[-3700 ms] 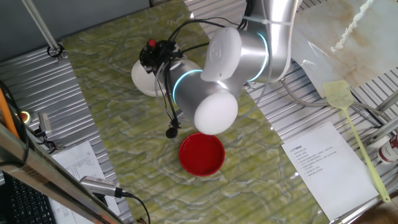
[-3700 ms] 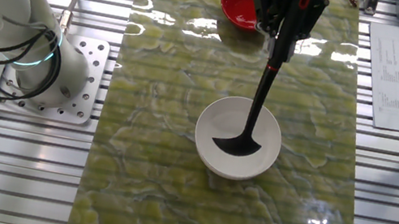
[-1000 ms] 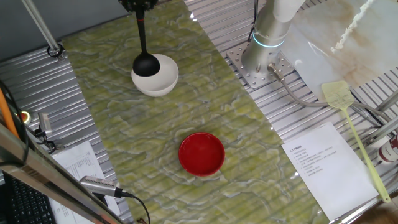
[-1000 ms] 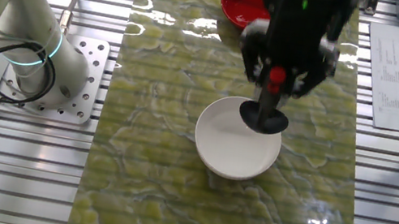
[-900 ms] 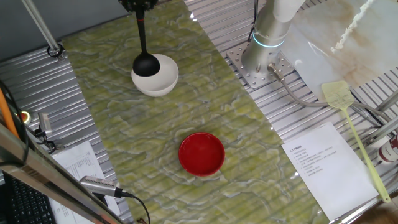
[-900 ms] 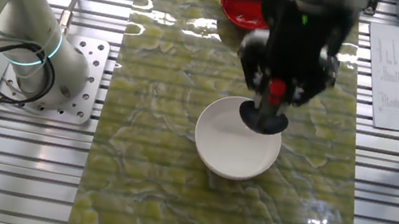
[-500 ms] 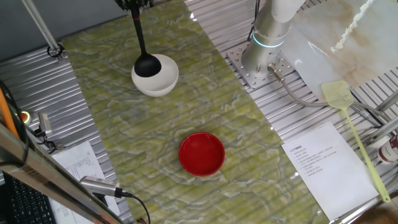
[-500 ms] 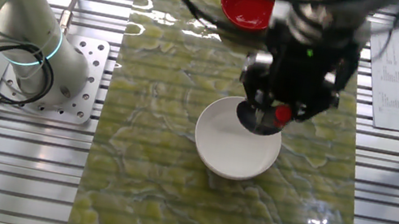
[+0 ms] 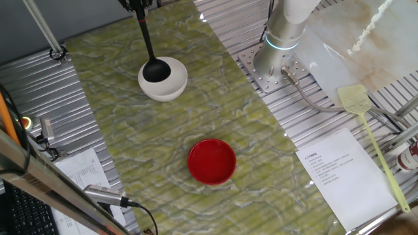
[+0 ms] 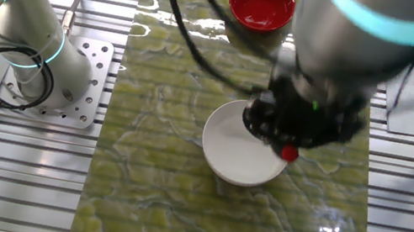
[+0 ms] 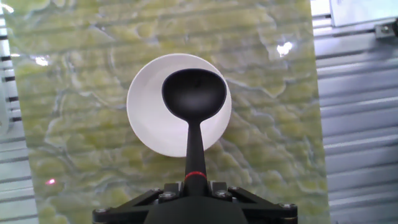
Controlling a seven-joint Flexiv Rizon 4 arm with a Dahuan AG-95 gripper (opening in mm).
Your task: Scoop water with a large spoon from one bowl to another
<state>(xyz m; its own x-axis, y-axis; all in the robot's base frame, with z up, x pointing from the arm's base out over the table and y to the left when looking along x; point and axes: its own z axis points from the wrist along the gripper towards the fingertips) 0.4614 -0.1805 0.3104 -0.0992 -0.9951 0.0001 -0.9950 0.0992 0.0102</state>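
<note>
**Ladle held over the white bowl**

The gripper [image 11: 194, 186] is clamped on the handle of the large spoon [image 11: 193, 98], its fingers pressed against the thin black shaft near the top end. In the hand view the handle runs straight away from the gripper and ends in the round deep scoop, which hangs above the white bowl [image 11: 146, 118], over the half of it on the right of that view. The scoop's hollow faces the camera. Whether any water lies in the scoop or in the bowl cannot be told.

In one fixed view the spoon [image 9: 148, 52] hangs nearly upright, slightly tilted, with its scoop over the white bowl [image 9: 170, 83]; the gripper itself is cut off at the top edge. In the other fixed view the blurred arm covers much of the white bowl [image 10: 227, 149], and the spoon is hidden behind it.

The red bowl [image 9: 211, 161] stands well apart from the white one on the green marbled mat [image 9: 261, 143]. The 2 bowls are both upright. A yellow fly swatter [image 9: 369, 130] and a printed sheet [image 9: 336, 176] lie beside the mat on the metal table [image 9: 52, 98].
</note>
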